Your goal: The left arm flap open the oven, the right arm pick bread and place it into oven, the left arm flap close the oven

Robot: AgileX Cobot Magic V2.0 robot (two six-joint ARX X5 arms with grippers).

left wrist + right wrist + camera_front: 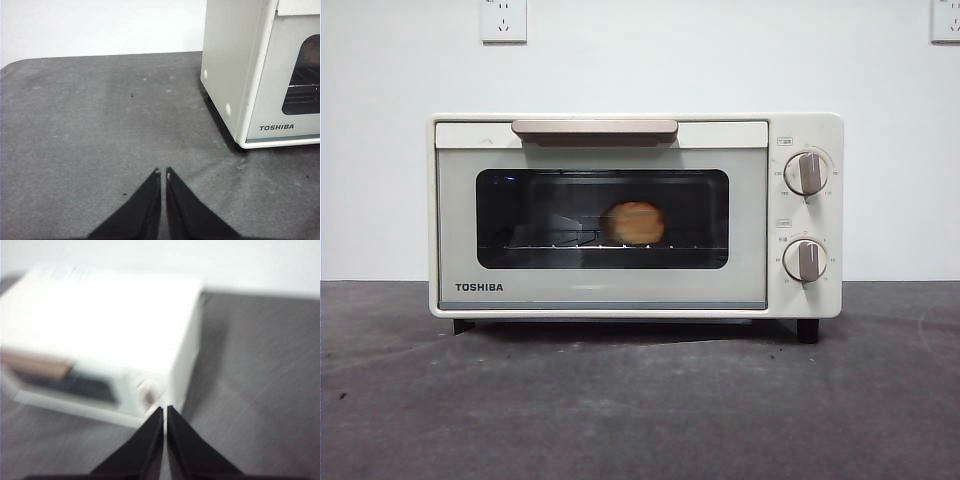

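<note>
lab test bench | bare white wall (720,60) | wall sockets (503,20) | grey tabletop (640,400)

You face a plain white wall (640,60) with two sockets, one (503,20) high left, another (946,20) high right. A dark grey mat (640,400) covers the table.

Oven (620,215) is sitting mid-table with its door (600,225) shut, blocking any reach to the bread (635,222) on the rack inside (visible only through the glass). Handle (594,130) along the door's top edge is standing clear. Table (620,410) is lying open near the oven front, and also to its left and right.
</note>
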